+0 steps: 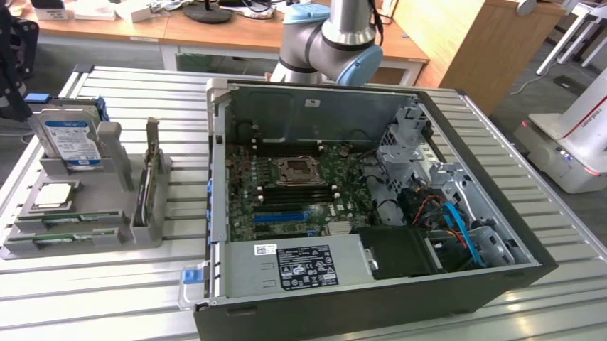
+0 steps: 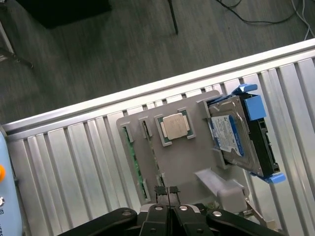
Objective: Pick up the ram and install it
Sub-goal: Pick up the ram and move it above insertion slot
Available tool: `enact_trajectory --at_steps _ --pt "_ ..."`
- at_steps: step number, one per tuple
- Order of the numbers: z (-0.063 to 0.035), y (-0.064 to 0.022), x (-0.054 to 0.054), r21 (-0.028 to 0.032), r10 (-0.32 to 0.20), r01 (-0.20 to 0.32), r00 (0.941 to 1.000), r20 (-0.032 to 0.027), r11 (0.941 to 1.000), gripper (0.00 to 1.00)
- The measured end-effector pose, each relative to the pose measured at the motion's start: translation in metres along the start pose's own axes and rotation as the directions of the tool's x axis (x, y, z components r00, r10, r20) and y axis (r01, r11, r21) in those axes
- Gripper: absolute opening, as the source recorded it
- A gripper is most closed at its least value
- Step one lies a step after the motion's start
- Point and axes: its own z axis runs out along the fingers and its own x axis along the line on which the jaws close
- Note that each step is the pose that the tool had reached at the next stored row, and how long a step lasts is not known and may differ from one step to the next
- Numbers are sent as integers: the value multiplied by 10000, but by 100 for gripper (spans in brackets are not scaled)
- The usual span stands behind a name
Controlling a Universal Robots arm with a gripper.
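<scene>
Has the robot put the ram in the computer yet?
Not yet. Nothing looks done: the green ram sits in its slot in the grey holder, and the long black slots on the computer's board look empty. In hand: nothing; the gripper is shut and hovers over the holder, near the ram. Left: picking it up and installing it.

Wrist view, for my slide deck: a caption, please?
Shut gripper above the grey parts holder carrying a processor chip and hard drive.
</scene>
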Motion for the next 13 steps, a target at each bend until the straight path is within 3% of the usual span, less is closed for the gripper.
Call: enact_trajectory --at_steps 6,13 --pt "0 0 0 -10 -418 418 9991 -19 9991 11" --pt "0 0 0 -11 -464 464 9989 -21 9989 11"
